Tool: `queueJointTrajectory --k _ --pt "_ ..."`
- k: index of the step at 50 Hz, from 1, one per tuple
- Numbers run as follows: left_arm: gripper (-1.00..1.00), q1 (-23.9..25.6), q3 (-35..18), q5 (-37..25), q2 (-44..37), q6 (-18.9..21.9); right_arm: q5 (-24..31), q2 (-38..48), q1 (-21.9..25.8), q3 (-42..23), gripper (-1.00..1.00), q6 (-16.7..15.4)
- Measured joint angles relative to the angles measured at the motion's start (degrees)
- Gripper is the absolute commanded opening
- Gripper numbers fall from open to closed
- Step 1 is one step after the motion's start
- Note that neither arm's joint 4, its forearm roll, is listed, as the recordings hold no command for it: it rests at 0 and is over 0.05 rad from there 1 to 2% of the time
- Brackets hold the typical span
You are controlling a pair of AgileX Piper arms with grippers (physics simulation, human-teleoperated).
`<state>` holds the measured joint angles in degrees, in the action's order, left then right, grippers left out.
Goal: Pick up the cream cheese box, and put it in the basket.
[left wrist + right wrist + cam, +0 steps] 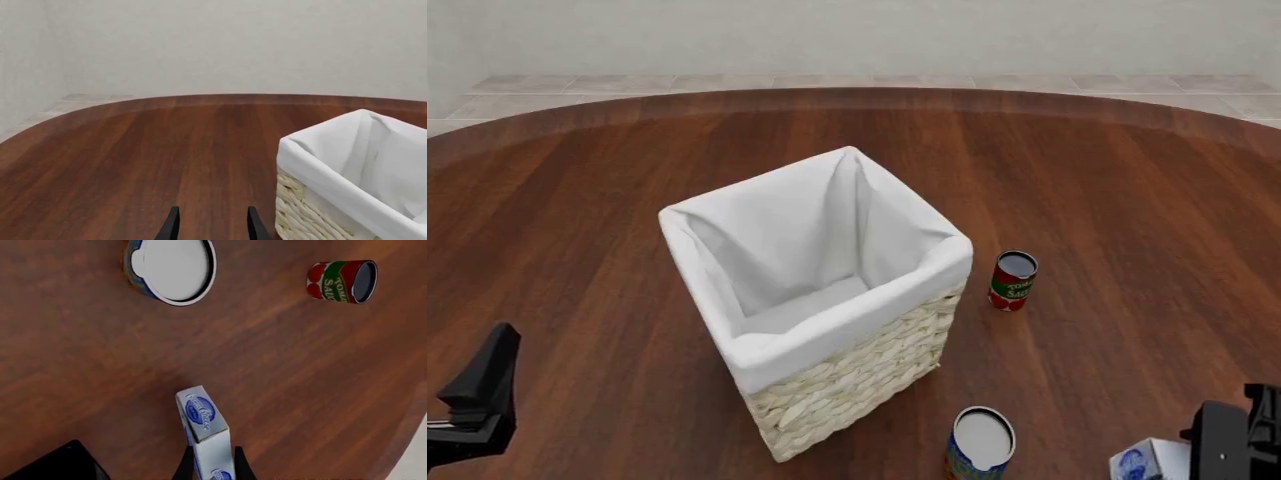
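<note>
The cream cheese box (202,422), white with a blue oval logo, stands on edge between the fingers of my right gripper (212,467), which press on both its sides. In the front view the box (1145,463) is at the near right, beside my right arm (1232,446). The basket (814,400), pale wicker with a white liner, stands mid-table, left of the box and farther away. In the left wrist view, my left gripper (213,227) is open and empty, low over the bare wood, with the basket (303,215) beside it.
A blue-orange can with a white lid (980,445) stands between the basket and the box, also in the right wrist view (170,267). A red tomato sauce can (1012,280) stands right of the basket, also in the right wrist view (340,281). My left arm (478,392) is at the near left.
</note>
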<state>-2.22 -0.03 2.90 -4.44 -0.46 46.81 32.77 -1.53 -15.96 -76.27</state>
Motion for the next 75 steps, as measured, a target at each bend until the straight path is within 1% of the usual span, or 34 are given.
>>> queueJointTrajectory --k 16,24,38,75 --pt "1.0 0.01 -0.02 -0.69 1.04 -0.22 0.02 0.44 0.6 -1.97 -1.0 0.2" --pt "1.0 0.03 -0.03 -1.07 1.57 -0.31 -0.81 0.81 1.48 -3.08 -1.0 1.06" --pt "1.0 0.06 -0.04 -1.64 2.31 -0.41 -1.65 0.7 3.79 -5.13 -1.0 3.51" --pt "1.0 0.1 -0.12 -2.11 3.15 -0.8 -3.49 -1.72 9.41 -7.71 -1.0 6.7"
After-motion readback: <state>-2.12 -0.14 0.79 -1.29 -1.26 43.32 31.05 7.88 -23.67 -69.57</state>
